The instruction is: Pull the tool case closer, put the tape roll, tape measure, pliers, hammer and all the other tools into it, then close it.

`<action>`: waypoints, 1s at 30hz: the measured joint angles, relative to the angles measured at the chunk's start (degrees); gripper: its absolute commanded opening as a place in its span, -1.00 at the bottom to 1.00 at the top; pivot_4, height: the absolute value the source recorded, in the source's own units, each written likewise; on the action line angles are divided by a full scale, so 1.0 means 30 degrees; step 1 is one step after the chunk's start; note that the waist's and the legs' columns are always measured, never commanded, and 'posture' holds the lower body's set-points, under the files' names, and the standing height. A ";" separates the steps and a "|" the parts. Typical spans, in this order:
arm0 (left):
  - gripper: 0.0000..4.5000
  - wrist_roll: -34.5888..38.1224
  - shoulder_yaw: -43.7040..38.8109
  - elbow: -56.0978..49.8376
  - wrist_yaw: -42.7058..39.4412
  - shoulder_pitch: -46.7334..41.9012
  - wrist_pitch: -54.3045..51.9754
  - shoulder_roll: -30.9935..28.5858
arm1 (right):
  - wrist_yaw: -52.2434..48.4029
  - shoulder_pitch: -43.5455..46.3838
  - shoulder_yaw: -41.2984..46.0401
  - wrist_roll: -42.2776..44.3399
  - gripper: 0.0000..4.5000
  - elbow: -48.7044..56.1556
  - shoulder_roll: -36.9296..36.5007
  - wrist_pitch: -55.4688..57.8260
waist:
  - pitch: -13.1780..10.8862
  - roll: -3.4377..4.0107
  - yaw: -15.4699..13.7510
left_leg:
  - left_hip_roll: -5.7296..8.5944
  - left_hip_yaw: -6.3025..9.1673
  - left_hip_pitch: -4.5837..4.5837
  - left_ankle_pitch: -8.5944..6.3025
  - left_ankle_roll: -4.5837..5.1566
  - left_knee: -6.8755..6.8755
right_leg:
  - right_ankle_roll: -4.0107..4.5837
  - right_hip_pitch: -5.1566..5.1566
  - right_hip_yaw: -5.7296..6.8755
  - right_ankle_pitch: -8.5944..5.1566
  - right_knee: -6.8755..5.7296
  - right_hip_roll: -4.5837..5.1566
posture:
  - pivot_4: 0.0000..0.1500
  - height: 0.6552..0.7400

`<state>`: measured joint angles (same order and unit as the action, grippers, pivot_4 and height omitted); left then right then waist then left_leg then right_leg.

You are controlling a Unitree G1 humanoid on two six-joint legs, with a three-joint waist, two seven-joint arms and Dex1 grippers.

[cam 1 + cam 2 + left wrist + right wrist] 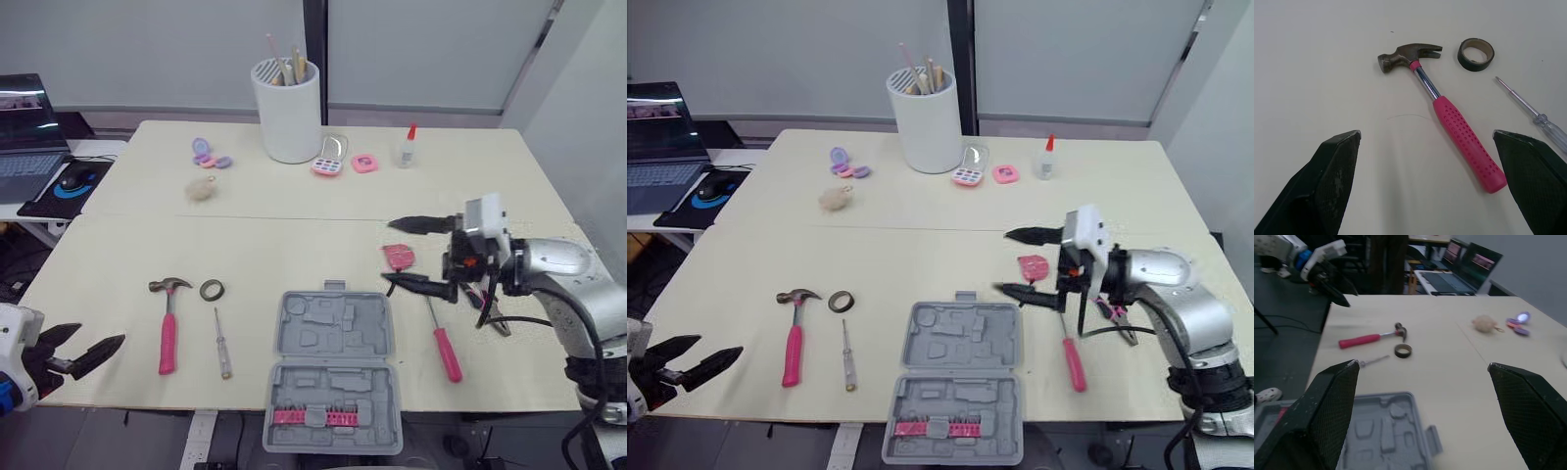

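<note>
The grey tool case [333, 372] lies open at the table's front edge, with pink bits in its near half. Left of it are a pink-handled hammer [168, 323], a black tape roll [212, 290] and a clear screwdriver [222, 343]. A pink tape measure [400, 258], a pink-handled screwdriver [443, 343] and pliers [490, 315] lie right of the case. My right gripper [389, 252] hangs open, high above the table and pointing left. My left gripper [100, 334] is open at the front-left corner, facing the hammer [1449, 112] and tape roll [1476, 54].
A white cup of sticks [287, 110], a glue bottle [408, 147], small pink cases [331, 162], purple trinkets [208, 155] and a fluffy ball [201, 190] sit at the back. A laptop [24, 137] and mouse [73, 181] are on a side desk to the left.
</note>
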<state>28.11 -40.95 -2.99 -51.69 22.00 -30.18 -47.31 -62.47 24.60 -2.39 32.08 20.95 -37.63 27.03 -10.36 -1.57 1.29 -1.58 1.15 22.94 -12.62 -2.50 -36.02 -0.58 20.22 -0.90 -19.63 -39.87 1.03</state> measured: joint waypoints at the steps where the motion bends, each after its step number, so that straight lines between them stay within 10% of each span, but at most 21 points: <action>1: 1.00 0.0046 0.0000 -0.0233 0.0144 0.0057 -0.0358 0.0003 | 0.0066 0.0275 -0.0247 0.0064 0.99 0.0126 0.0187 0.0121 | -0.0001 -0.0001 -0.0002 | -0.0002 -0.0006 -0.0001 0.0001 0.0001 -0.0007 | 0.0000 -0.0003 0.0001 0.0001 -0.0001 0.0004 | 1.00 1.00; 9: 1.00 -0.0388 0.1562 -0.0776 -0.0399 -0.2795 -0.0217 -0.2263 | 0.1033 0.1512 -0.1041 -0.0003 0.99 0.0429 0.1353 0.0321 | 0.0031 -0.0054 -0.0043 | -0.0011 -0.0015 -0.0004 0.0009 -0.0001 -0.0011 | 0.0006 -0.0010 0.0034 0.0003 -0.0006 0.0005 | 1.00 1.00; 17: 0.03 -0.3174 0.7574 0.1460 -0.1318 -0.6711 0.2770 -0.2686 | 0.1784 0.0897 -0.1802 -0.1279 1.00 0.0415 0.1495 0.0037 | 0.0018 -0.0041 0.0249 | -0.0025 -0.0104 0.0022 0.0000 0.0001 0.0033 | 0.0007 0.0045 -0.0008 0.0001 0.0000 -0.0001 | 1.00 1.00; 30: 0.03 -0.6282 1.1461 0.3905 0.2823 -0.9647 0.3655 0.1689 | 0.2948 0.0291 -0.1802 -0.1696 1.00 0.0450 0.1421 0.0013 | 0.0014 -0.0063 0.0140 | -0.0014 -0.0071 0.0016 0.0003 0.0001 -0.0011 | -0.0002 0.0018 0.0016 0.0005 -0.0029 -0.0004 | 1.00 1.00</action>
<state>9.26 -6.56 8.72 -43.22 -6.94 -19.22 -42.24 -53.63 25.48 -7.79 27.00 22.30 -33.36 27.07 -10.32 -1.75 1.71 -1.62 0.93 22.99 -12.61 -2.49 -36.05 -0.59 20.27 -0.85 -19.61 -39.96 1.02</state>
